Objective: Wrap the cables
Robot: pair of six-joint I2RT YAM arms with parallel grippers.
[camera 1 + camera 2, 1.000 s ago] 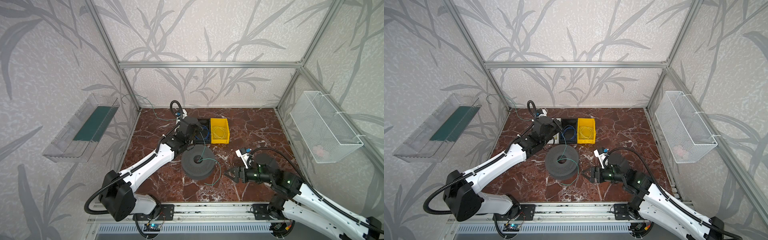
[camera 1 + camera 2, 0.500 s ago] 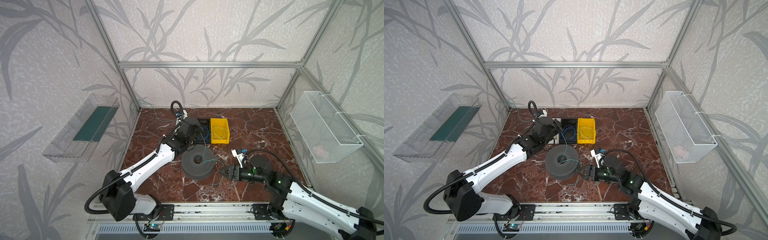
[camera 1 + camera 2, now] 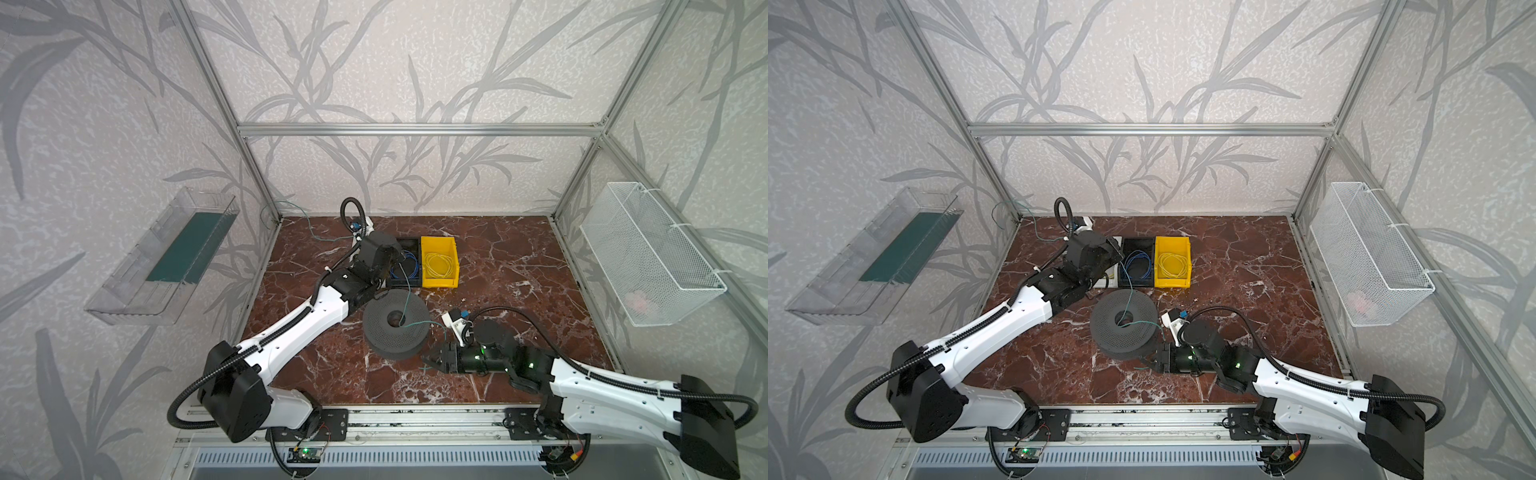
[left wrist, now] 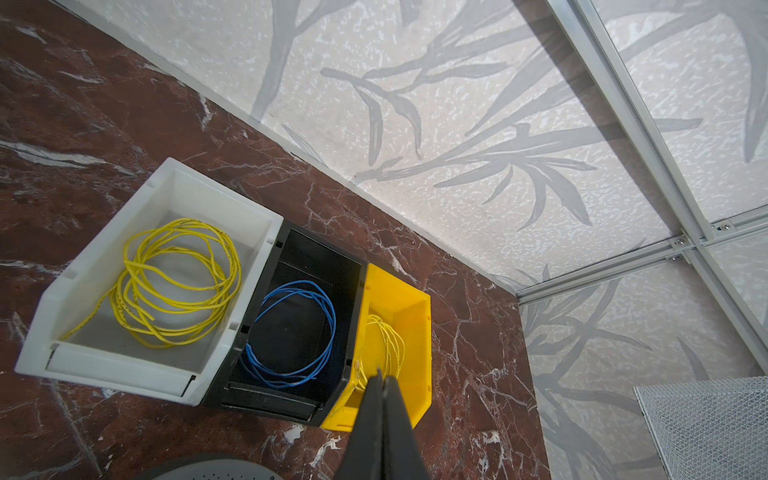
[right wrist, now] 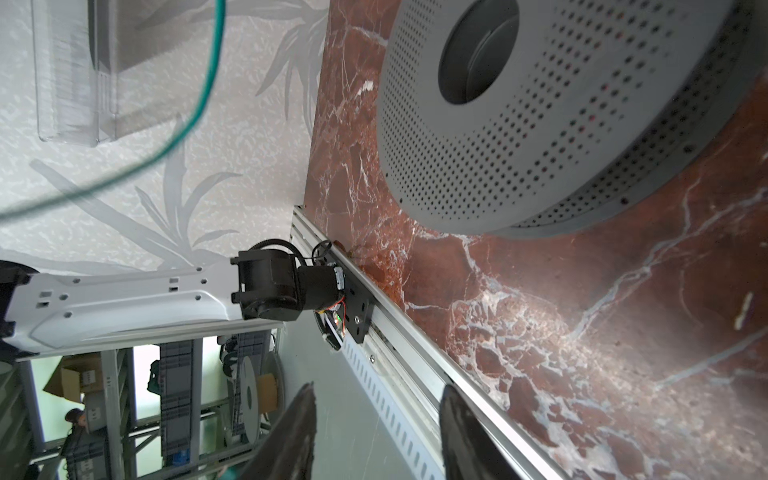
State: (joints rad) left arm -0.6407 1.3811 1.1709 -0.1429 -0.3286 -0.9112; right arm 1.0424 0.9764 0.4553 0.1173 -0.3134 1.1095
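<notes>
The teal cable (image 5: 210, 85) is hanging in the air above the grey spool (image 3: 384, 338) on the worktop (image 3: 519, 270). From there it is curling out toward the right end effector (image 3: 429, 361), whose jaws are standing apart, gripping nothing. If they close here, they are likely catching air or flicking the springy strand aside. The left end effector (image 4: 382, 374) is clenching tight, but its wrist view is showing no cable, so any hold is unclear. The cable's tail is fading up the back-left wall.
</notes>
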